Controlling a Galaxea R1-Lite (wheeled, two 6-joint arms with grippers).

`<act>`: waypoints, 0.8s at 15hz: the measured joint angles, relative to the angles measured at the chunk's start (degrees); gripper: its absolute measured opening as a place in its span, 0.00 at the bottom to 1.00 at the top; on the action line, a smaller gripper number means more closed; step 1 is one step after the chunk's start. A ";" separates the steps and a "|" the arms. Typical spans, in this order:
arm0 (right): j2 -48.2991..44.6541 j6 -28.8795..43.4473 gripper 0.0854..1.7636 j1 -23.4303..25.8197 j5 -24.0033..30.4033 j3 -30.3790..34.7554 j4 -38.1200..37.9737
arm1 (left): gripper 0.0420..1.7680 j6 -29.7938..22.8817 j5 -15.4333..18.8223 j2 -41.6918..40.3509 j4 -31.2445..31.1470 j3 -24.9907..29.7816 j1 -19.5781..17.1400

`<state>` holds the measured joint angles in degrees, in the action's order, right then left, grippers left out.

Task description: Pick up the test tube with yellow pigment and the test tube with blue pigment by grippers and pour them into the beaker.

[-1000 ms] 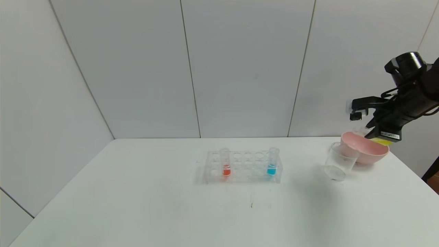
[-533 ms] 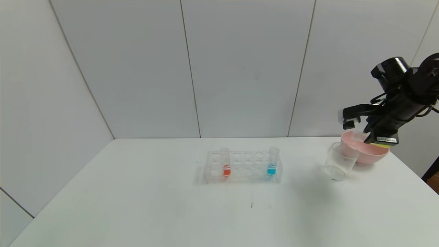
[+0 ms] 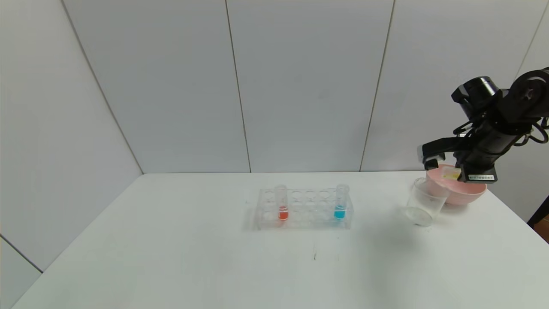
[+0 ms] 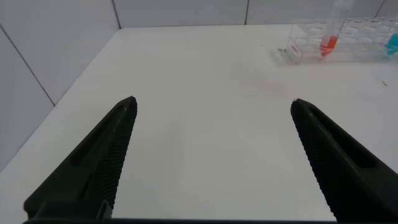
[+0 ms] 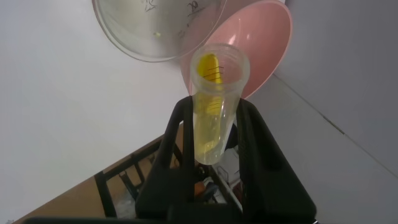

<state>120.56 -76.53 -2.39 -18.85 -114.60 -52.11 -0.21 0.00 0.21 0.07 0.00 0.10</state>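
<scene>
1. The left gripper [image 4: 211,155] is parked away from the work, out of the head view. Its own wrist view shows both fingers spread wide with nothing between them, the bare table [image 3: 171,249] below and the tube rack [image 4: 348,40] off toward 1 o'clock.

2. In the head view the tube rack [image 3: 304,208] sits mid-table. A tube with red liquid [image 3: 282,206] stands at its 9 o'clock end and the test tube with blue pigment [image 3: 340,204] stands upright at its 3 o'clock end, untouched. By my reading, that half of the task has not begun.

3. The beaker [image 3: 424,202] stands at 3 o'clock from the rack, well apart from it and just beside the pink bowl [image 3: 461,189], which lies toward 1 o'clock of it. It looks clear, with no yellow or blue inside, so no pour seems done yet.

4. The right gripper [image 3: 448,165] hovers over the bowl, at about 1 o'clock of the beaker. Its fingers are clamped on the test tube with yellow pigment [image 5: 211,106], held tipped, with the open mouth aimed toward the beaker [image 5: 158,28] and yellow liquid inside.

5. What is left, as I judge it: bring the tube's mouth fully over the beaker, tip the yellow out, then fetch and pour the blue.
</scene>
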 joint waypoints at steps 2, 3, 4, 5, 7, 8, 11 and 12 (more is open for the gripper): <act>0.11 -1.15 0.23 -0.63 -2.96 0.00 0.57 | 1.00 -0.01 0.02 0.00 -0.02 0.00 0.00; 0.16 -1.45 0.23 -0.96 -4.08 0.00 0.77 | 1.00 0.00 0.00 0.00 -0.02 0.00 0.00; 0.22 -1.63 0.23 -1.27 -4.91 0.00 0.90 | 1.00 0.02 0.00 0.00 0.00 0.00 0.00; 0.35 -1.99 0.23 -1.57 -5.51 0.00 1.21 | 1.00 0.02 0.00 0.00 0.00 0.00 0.00; 0.66 -2.57 0.23 -2.10 -7.36 0.00 1.26 | 1.00 0.00 0.00 0.00 -0.02 0.00 0.00; 0.82 -3.25 0.23 -2.38 -8.61 0.00 1.29 | 1.00 0.00 0.00 0.00 -0.02 0.00 0.00; 0.99 -5.79 0.23 -2.79 -11.62 0.00 2.22 | 1.00 -0.01 0.00 0.00 -0.02 0.00 0.00; 0.99 -6.23 0.23 -2.84 -12.35 0.00 2.19 | 1.00 0.00 0.00 0.00 -0.02 0.00 0.00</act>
<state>121.55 -82.76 -5.23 -31.20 -114.60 -49.92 -0.21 0.00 0.21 0.05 0.00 0.10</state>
